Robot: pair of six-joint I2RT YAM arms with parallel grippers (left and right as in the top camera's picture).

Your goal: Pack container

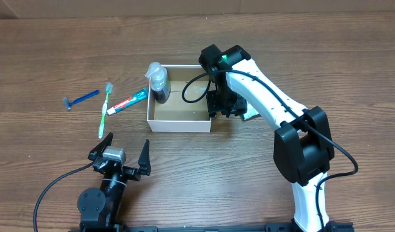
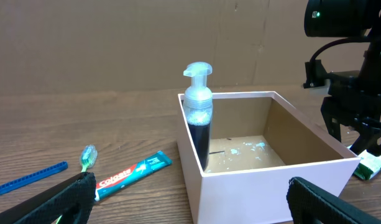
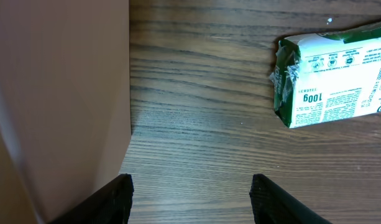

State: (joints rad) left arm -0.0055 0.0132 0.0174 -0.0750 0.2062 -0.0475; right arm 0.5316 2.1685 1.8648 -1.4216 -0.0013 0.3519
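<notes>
Open right hand (image 3: 189, 198) between container (image 3: 59, 93) and packet (image 3: 336, 78)

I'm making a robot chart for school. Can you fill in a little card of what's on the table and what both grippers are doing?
container: white box, pump bottle standing in one corner
left of box: toothpaste, toothbrush, blue razor
right of box: green-and-white packet
left gripper: open, empty, away from the box
right gripper: open, empty, between box and packet

toothpaste tube (image 2: 133, 176): "Colgate" | green-and-white packet (image 3: 339, 74): "100g", seen upside down
</notes>
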